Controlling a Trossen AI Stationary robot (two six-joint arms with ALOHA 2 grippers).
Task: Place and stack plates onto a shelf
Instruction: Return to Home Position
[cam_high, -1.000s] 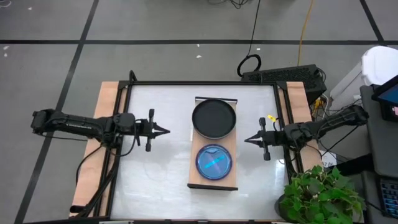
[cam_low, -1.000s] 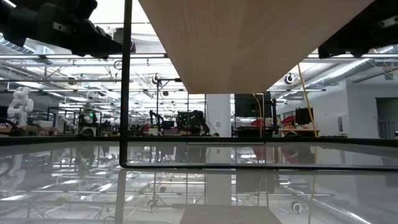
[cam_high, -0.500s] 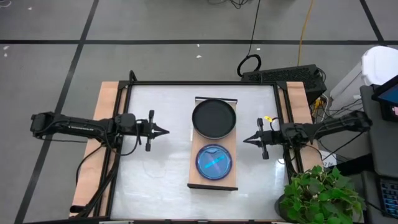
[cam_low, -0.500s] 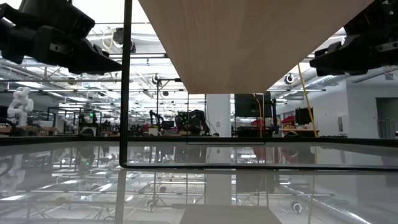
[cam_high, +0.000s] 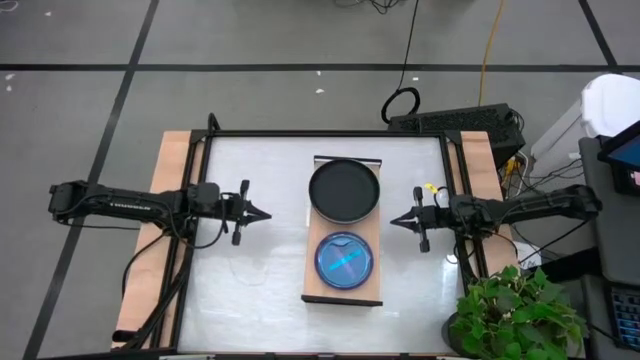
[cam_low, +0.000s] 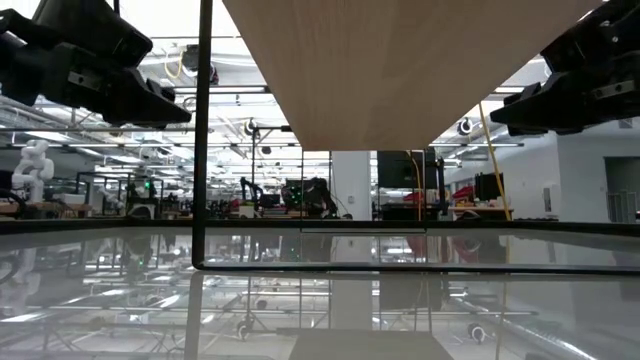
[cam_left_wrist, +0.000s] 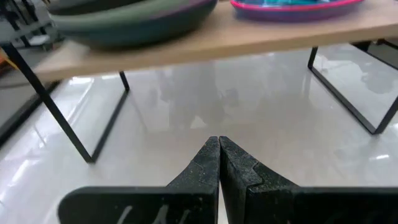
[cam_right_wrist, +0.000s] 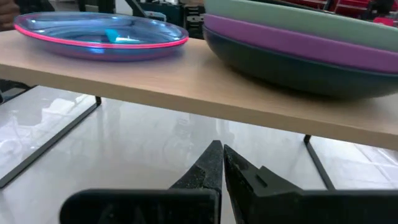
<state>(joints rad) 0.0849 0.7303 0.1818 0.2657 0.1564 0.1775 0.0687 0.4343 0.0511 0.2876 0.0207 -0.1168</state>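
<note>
Plates in two piles on the shelf (cam_high: 316, 286), mid-way across the table (cam_high: 250, 285), between both arms.
From above: black plate (cam_high: 344, 190) topping one pile, blue plate (cam_high: 344, 260) topping the other. Only in the wrist views: green plate (cam_right_wrist: 280, 15) and purple plate (cam_right_wrist: 298, 42) lower in the large pile, pink plate (cam_right_wrist: 93, 43) under the blue. Large pile's top cut off there. Left gripper (cam_high: 266, 212) and right gripper (cam_high: 392, 222) pinched together, flanking the shelf, clear of it.

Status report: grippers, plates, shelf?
Left gripper, right gripper: shut, empty, flanking shelf. Large plate stack, small plate stack on it. Nothing in the way.
</note>
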